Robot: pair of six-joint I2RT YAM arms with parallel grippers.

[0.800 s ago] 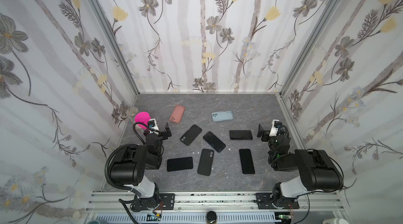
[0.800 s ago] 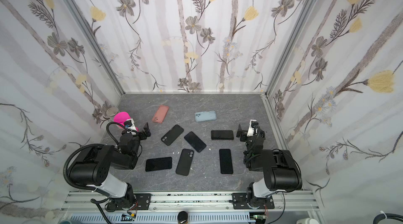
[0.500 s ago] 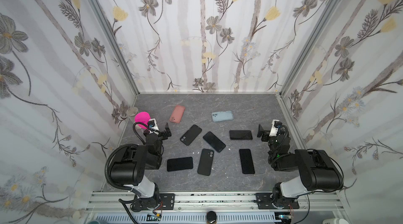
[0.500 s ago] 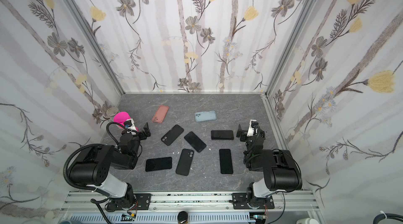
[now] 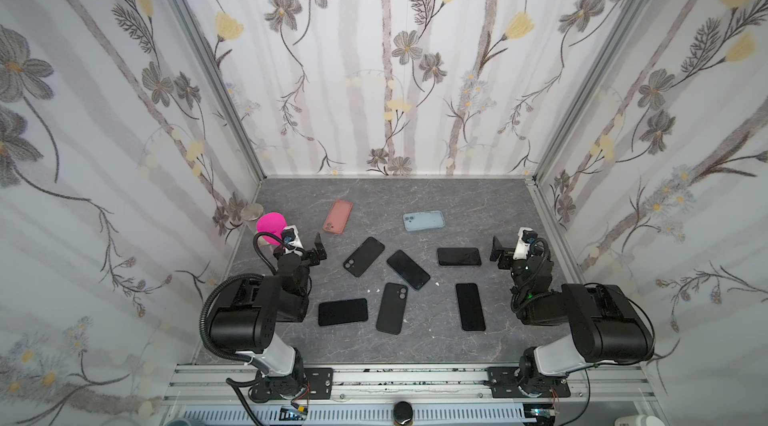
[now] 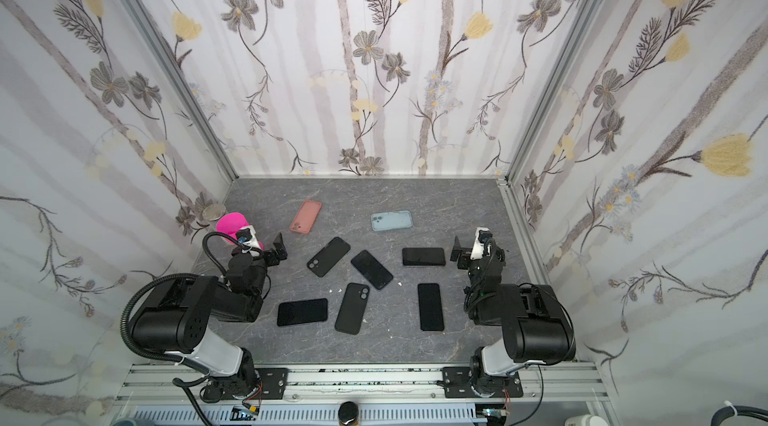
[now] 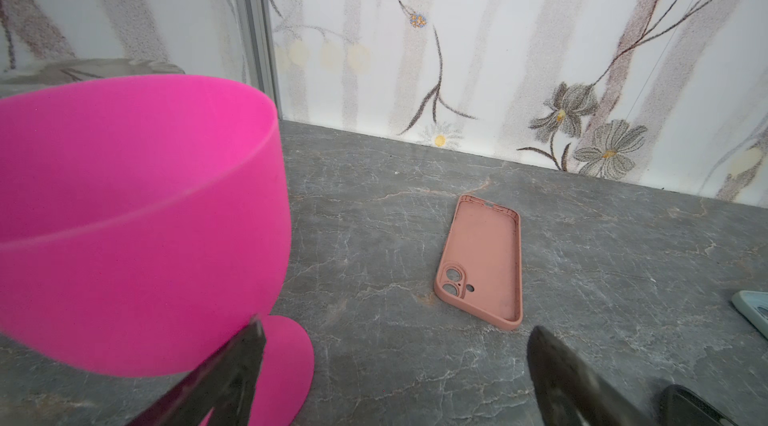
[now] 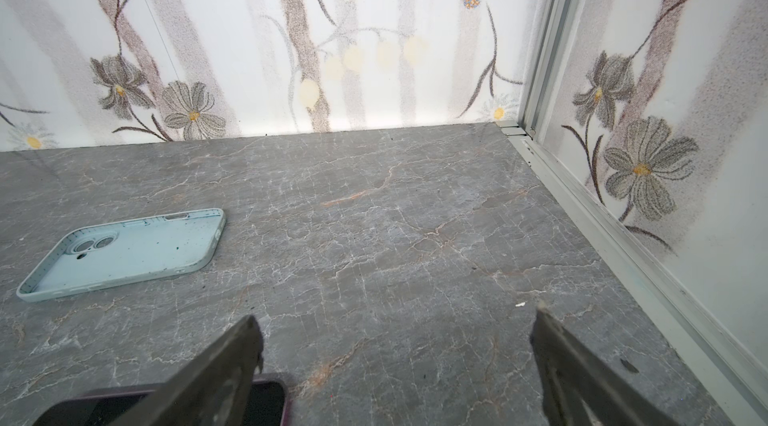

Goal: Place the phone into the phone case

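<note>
— How far along are you?
— Not begun, as I read it. Starting left: a cup (image 5: 271, 224) stands left of the pink case (image 5: 338, 216). My left gripper (image 7: 395, 345) hangs between them, nearer me, jaws spread wide and holding nothing.
— And the phones?
— Six dark phones (image 5: 408, 269) lie flat on the table (image 5: 415, 345), scattered right of the pink case and nearer me than it. Two show camera rings, and I cannot tell whether those are phones face down or dark cases. None sits in a coloured case.
— The cases?
— The pink case lies hollow side up, empty. The blue case (image 5: 423, 221) lies further right of it, also hollow side up and empty.
— Your other arm?
— My right gripper (image 8: 397, 322) hovers well right of the pink case, past the blue one. Its jaws are spread and empty, with one phone just beside it.
— So what's left?
— Everything: pick up a phone, carry it to a case, press it in.
</note>
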